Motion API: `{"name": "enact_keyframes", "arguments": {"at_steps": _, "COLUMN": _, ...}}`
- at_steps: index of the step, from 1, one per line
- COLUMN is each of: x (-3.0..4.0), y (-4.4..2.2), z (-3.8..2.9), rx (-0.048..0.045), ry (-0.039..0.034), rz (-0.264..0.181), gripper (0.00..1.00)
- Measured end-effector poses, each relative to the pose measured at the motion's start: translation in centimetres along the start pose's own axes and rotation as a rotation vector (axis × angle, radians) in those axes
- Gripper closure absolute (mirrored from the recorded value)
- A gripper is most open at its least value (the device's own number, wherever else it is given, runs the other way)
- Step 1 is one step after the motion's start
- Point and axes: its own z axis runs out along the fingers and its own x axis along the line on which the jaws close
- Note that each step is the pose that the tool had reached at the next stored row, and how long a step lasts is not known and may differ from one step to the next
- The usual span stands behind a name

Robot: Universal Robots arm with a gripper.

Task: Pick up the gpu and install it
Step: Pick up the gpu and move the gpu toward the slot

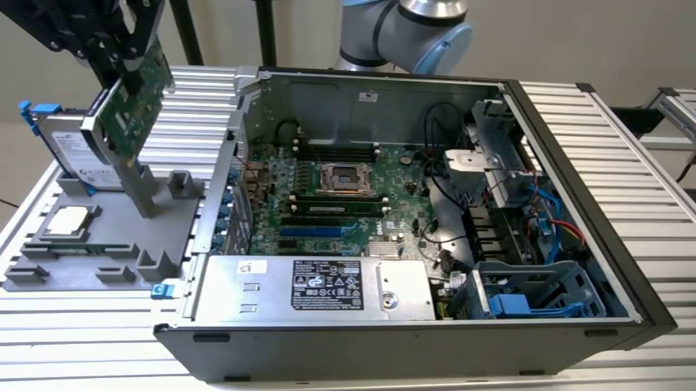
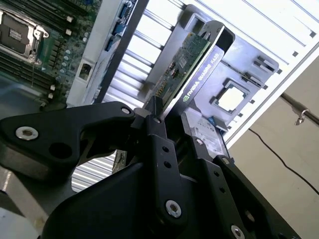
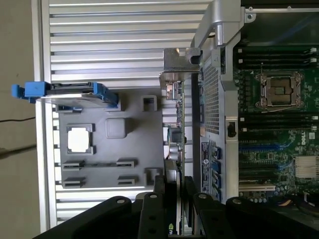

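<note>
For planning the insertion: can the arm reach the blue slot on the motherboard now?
Probably yes: the case is open on top, nothing covers the blue slot, and the pincer holds the gpu outside the case, over the grey tray.

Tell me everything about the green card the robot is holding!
The gpu is a thin, flat card with a green circuit-board side, a black face and a long silver metal bracket. The gripper pinches its upper end between black fingers. It hangs nearly upright, slightly tilted, over the grey parts tray, beside the open computer case.
</note>
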Motion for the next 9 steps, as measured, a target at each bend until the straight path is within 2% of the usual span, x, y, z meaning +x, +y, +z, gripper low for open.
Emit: {"name": "enact_keyframes", "arguments": {"at_steps": 9, "x": -0.78, "y": 0.03, "z": 0.02, "rx": 0.0005, "ry": -0.0001, "rz": 0.0, "gripper": 1.0}}
